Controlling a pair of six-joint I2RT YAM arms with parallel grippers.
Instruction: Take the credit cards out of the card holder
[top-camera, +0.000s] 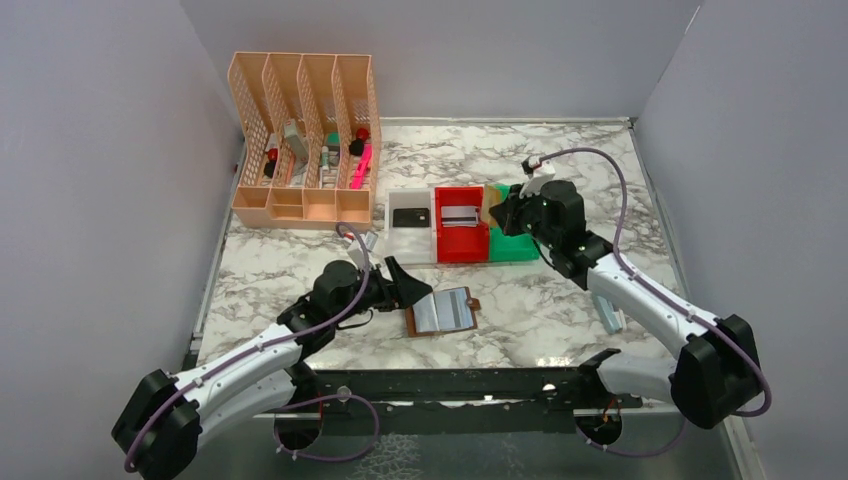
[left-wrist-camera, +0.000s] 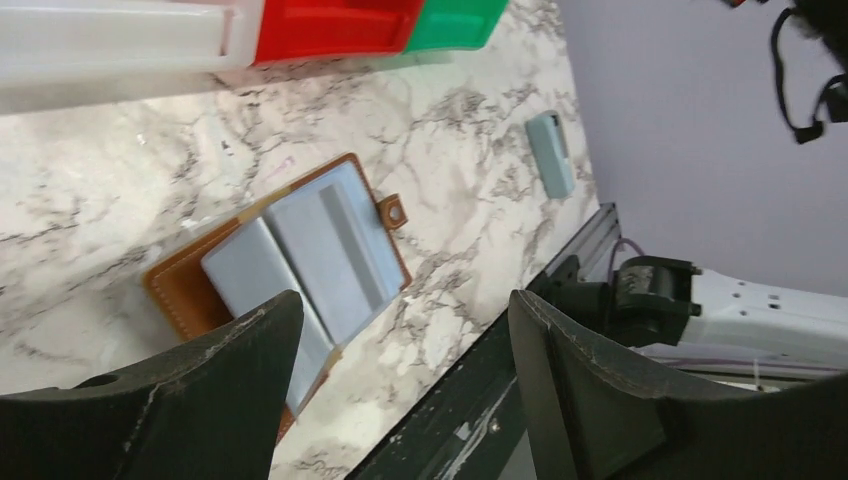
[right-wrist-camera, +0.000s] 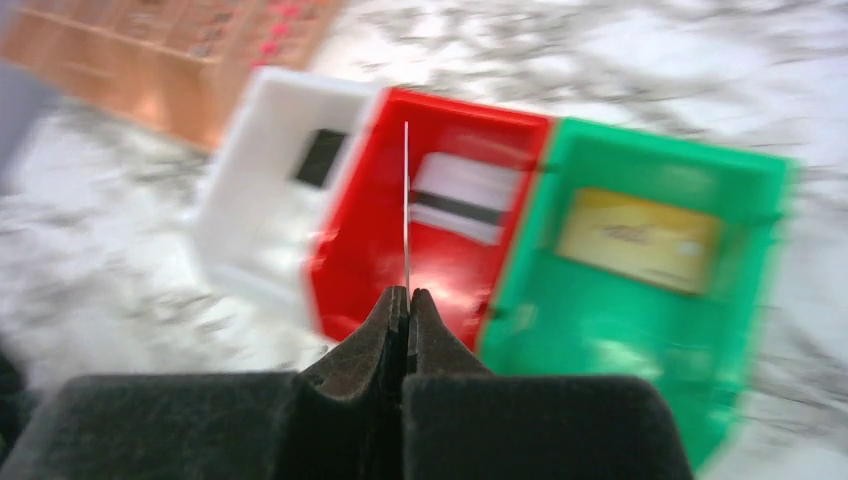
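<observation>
The brown card holder (top-camera: 443, 311) lies open on the marble table, its pale blue-grey pockets (left-wrist-camera: 300, 250) facing up. My left gripper (top-camera: 405, 280) hovers open just left of it, and nothing sits between its fingers (left-wrist-camera: 405, 300). My right gripper (right-wrist-camera: 407, 292) is shut on a thin card (right-wrist-camera: 406, 200) seen edge-on, above the red bin (right-wrist-camera: 355, 250). From the top view this card (top-camera: 491, 205) looks tan. A black card (right-wrist-camera: 321, 157) lies in the white bin, a silvery-white card (right-wrist-camera: 462, 195) in the red bin, and a gold card (right-wrist-camera: 640, 238) in the green bin.
The white bin (top-camera: 400, 238), red bin (top-camera: 460, 245) and green bin (top-camera: 515, 248) stand in a row mid-table. A peach desk organizer (top-camera: 305, 140) is at the back left. A light-blue block (top-camera: 607, 312) lies near the right arm. Grey walls enclose the table.
</observation>
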